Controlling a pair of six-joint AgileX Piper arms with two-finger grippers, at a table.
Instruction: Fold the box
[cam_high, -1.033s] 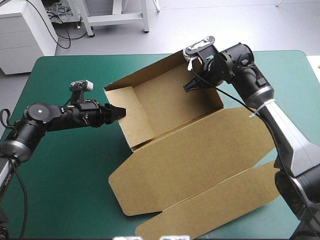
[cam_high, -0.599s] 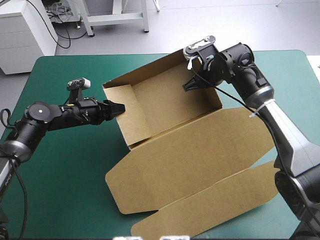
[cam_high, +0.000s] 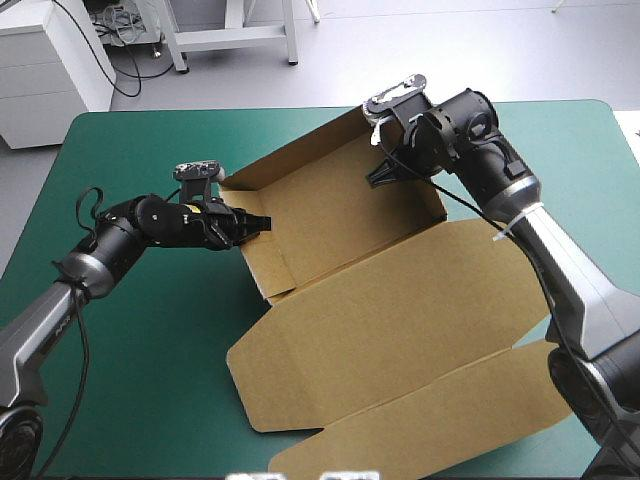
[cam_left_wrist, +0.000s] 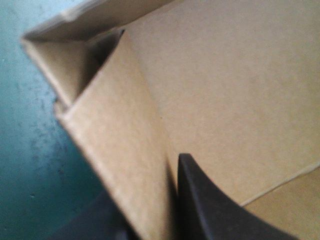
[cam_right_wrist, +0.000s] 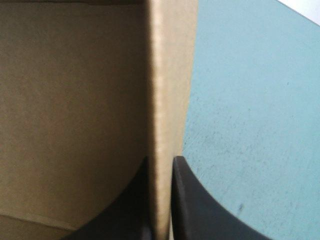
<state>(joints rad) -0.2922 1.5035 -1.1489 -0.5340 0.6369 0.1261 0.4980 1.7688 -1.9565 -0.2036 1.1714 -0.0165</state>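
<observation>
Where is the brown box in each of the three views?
High view: the box stands mid-table, walls raised, lid flat toward the near edge.
Left wrist view: its wall sits in the left gripper.
Right wrist view: its wall runs ahead from the right gripper.
Shared landmark: the teal-green cover outside the walls.

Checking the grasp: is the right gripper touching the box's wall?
Touching. The right wrist view shows the right gripper shut on the box wall, no gap.

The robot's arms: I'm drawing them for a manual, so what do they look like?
Both the left arm and right arm have black rounded joints toward the wrist and smooth grey segments farther back. The right carries a white tie. Jaws are broad, black, curved fins.
</observation>
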